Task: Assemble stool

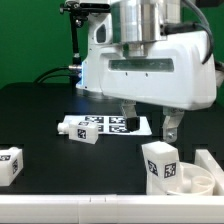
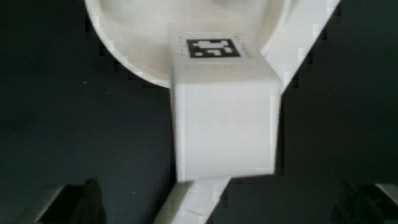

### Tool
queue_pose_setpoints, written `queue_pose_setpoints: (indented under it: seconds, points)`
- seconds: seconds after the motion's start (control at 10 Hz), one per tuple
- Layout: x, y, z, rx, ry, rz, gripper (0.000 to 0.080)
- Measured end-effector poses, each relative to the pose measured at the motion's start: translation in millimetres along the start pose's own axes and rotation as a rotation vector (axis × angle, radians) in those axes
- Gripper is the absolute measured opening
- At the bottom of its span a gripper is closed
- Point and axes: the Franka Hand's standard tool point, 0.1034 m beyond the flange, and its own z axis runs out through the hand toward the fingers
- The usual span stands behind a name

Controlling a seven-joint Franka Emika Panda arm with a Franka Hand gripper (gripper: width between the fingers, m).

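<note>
Gripper [image 1: 148,122] hangs open and empty beneath the white robot body [image 1: 150,60], right of centre in the exterior view. From my station I see its fingers [image 2: 71,205] spread wide in the wrist view, either side of the upright leg [image 2: 222,110]. That leg [image 1: 160,165] stands against the round seat [image 1: 200,182] at the lower right of the black counter [image 1: 40,110]. A second leg [image 1: 80,129] lies on its side left of centre, just beside the marker board [image 1: 112,124]. A third leg [image 1: 8,165] sits at the lower left edge.
</note>
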Motion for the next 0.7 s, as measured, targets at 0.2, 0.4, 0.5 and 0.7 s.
queue_pose_setpoints:
  seconds: [0.2,0.4,0.5,0.7]
  points:
    - [-0.5,0.2,1.0,-0.002,0.000,-0.002,0.0649]
    - [1.8,3.7,-4.6,0.011,0.005,-0.066,0.0649]
    - [5.6,17.5,-13.3,0.030,0.002,-0.116,0.0649]
    - [5.4,46.7,-20.6,0.034,-0.018,-0.125,0.0649]
